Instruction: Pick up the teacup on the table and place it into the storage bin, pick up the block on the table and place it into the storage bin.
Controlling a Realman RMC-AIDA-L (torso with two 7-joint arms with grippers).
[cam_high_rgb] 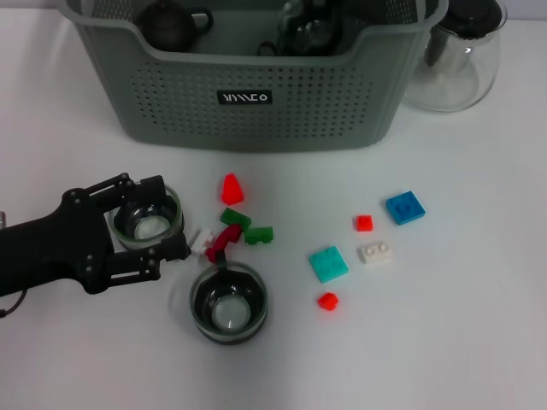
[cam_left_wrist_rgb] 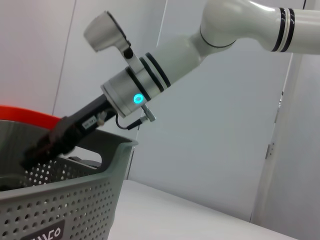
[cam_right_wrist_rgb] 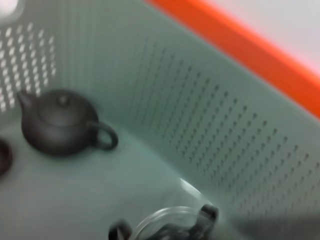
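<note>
Storage bin (cam_high_rgb: 256,102) at rear w/ teapot (cam_high_rgb: 168,23) inside; pitcher (cam_high_rgb: 457,55) just right of it. I see left gripper (cam_high_rgb: 158,224) above one teacup (cam_high_rgb: 148,219); 2nd teacup (cam_high_rgb: 228,303) nearer me. Blocks (cam_high_rgb: 327,265) scattered center-right.

Counts, head view:
- Teacups on the counter (cam_high_rgb: 479,342): 2. One teacup (cam_high_rgb: 147,218) sits below the left gripper's (cam_high_rgb: 162,220) jaws, the second teacup (cam_high_rgb: 228,303) is nearer the robot.
- Blocks on the counter: 10. Red: 3 (cone-like one (cam_high_rgb: 232,189), small square (cam_high_rgb: 364,223), small one (cam_high_rgb: 327,301)). Green: 2 ( (cam_high_rgb: 235,219), (cam_high_rgb: 258,235)). White: 2 ( (cam_high_rgb: 202,241), (cam_high_rgb: 375,253)). Dark red: 1 (cam_high_rgb: 222,243). Teal plate: 1 (cam_high_rgb: 328,264). Blue plate: 1 (cam_high_rgb: 404,207).
- Storage bin (cam_high_rgb: 256,111): 1.
- Dark teapot (cam_high_rgb: 167,23) in the bin: 1. Other dark glassware beside it, count unclear.
- Glass pitcher (cam_high_rgb: 457,60): 1.
- Grippers in view: 1; the right gripper (cam_left_wrist_rgb: 47,145) shows in the left wrist view.
</note>
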